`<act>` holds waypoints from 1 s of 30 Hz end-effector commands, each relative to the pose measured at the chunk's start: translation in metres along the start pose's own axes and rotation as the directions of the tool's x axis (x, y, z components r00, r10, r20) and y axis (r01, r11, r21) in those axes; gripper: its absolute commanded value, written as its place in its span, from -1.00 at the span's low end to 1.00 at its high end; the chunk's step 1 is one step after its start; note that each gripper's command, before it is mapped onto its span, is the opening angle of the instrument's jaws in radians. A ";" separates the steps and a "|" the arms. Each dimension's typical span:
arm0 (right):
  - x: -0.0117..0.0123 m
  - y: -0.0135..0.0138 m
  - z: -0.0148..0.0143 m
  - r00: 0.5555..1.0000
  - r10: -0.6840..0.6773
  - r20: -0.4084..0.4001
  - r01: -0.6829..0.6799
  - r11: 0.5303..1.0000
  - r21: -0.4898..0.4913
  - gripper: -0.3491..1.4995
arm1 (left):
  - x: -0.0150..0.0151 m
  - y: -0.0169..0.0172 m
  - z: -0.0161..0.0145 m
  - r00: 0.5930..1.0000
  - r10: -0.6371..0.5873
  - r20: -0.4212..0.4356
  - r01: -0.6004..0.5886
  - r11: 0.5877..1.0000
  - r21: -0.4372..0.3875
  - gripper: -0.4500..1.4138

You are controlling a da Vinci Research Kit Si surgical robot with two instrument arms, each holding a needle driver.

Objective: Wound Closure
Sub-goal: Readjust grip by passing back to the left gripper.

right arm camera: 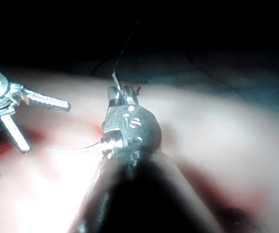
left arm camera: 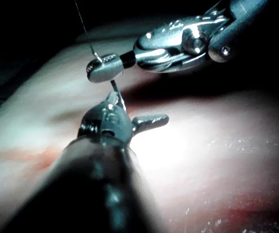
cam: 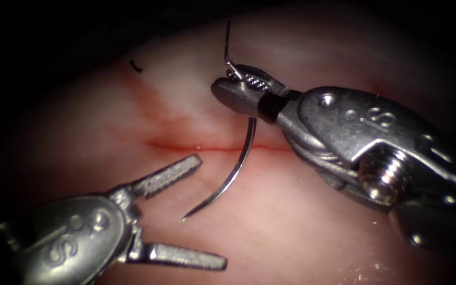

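Two tools: right end effector (cam: 238,87) pinches needle (cam: 233,171) near its thread end, curve hanging free over the cut (cam: 186,146) (not in tissue), tip toward left end effector (cam: 199,211), spread, empty, just beside.

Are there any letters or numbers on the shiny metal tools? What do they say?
"S": stamped on the left arm's tool, on its metal body behind the open, empty jaws.
"S": stamped on the right arm's tool, which is shut on the needle near its thread end, the needle out of the tissue.
Nothing else is readable.
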 end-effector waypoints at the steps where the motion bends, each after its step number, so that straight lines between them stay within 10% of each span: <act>1: 0.0009 0.0001 0.0011 0.999 -0.024 -0.032 0.026 0.998 0.056 -1.00 | 0.0010 -0.0009 0.0005 1.000 -0.013 -0.012 0.013 1.000 -0.017 0.19; 8: 0.0017 0.0007 0.0008 0.980 -0.022 -0.196 0.072 0.965 0.252 -1.00 | 0.0025 -0.0039 0.0009 0.995 -0.095 -0.022 0.094 0.995 -0.026 0.35; 30: 0.0034 0.0004 0.0005 0.922 -0.115 -0.369 0.219 0.942 0.254 -1.00 | -0.0018 -0.0047 0.0046 0.971 -0.238 0.033 0.240 0.969 -0.064 0.31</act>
